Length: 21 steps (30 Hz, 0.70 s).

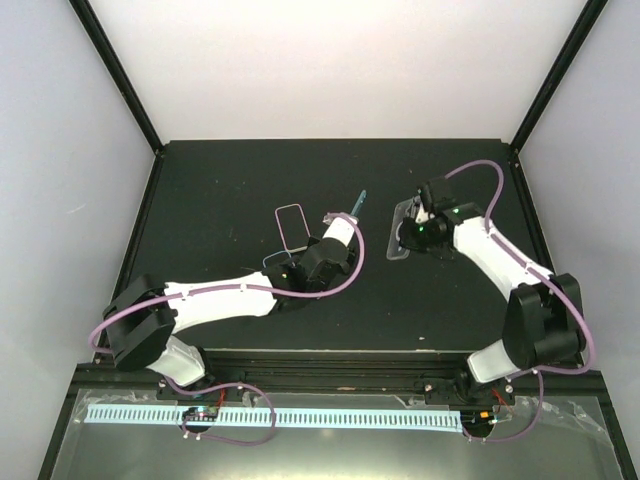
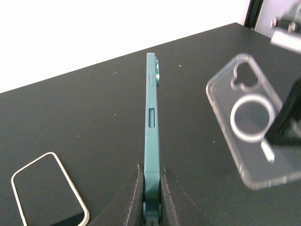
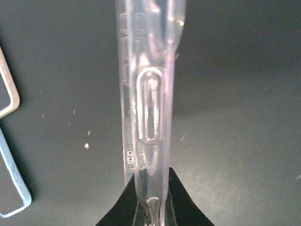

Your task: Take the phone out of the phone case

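Top external view shows the two arms meeting over the middle of the dark worktop [image 1: 220,190]. The left claw [image 1: 347,222] is clamped on the lower end of the teal phone [image 1: 358,203], which sticks out past it on edge, clear of the surface. The right claw [image 1: 410,232] is just to its right, shut on the clear case [image 1: 398,240]. Phone and case are apart, with a gap of bare worktop between them, so the phone is already out.

From the left wrist, the left claw [image 2: 151,168] pinches the phone [image 2: 151,122] by its two flat faces. The thin side with its buttons faces the camera and the camera bump is at the far end. The fingers [image 2: 134,197] press tight against it on both sides. To the right the empty case [image 2: 244,155] hangs tilted, its ring and camera cut-out plain to see, with the right arm's black finger across its lower right part.

From the right wrist, the right claw [image 3: 151,179] grips the case [image 3: 148,94] at one end with its jaws nearly together. The case is seen edge-on with its moulded button covers toward the camera.

A cream-rimmed phone [image 2: 47,190] lies flat on the worktop to the left of the held phone, screen up. At the left edge of the right wrist view, part of a blue rim [image 3: 19,181] shows; I cannot tell what it belongs to.
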Each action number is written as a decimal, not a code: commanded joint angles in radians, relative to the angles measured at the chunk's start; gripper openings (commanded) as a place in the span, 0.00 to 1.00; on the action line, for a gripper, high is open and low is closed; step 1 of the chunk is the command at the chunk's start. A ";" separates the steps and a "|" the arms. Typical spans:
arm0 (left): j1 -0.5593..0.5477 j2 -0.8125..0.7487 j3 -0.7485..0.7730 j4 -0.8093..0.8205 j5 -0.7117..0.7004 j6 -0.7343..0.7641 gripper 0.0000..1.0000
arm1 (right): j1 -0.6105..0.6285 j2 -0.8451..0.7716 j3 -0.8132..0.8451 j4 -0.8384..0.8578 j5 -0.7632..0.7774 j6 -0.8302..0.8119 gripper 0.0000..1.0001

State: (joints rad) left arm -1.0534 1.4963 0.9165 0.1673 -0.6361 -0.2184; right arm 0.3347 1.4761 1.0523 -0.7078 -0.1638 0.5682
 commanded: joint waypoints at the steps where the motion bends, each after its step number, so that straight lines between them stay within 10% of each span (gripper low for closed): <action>1: 0.014 -0.026 0.026 0.011 -0.066 0.052 0.01 | -0.136 0.076 0.140 -0.013 -0.042 -0.380 0.01; 9: 0.043 0.112 0.142 -0.056 -0.182 0.213 0.02 | -0.391 0.287 0.360 -0.250 -0.316 -0.916 0.01; 21: 0.052 0.453 0.404 -0.158 -0.289 0.395 0.02 | -0.461 0.509 0.418 -0.295 -0.322 -0.935 0.01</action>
State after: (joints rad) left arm -1.0042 1.8851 1.2243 0.0345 -0.8513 0.0986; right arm -0.1024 1.9831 1.4696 -1.0336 -0.4721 -0.3645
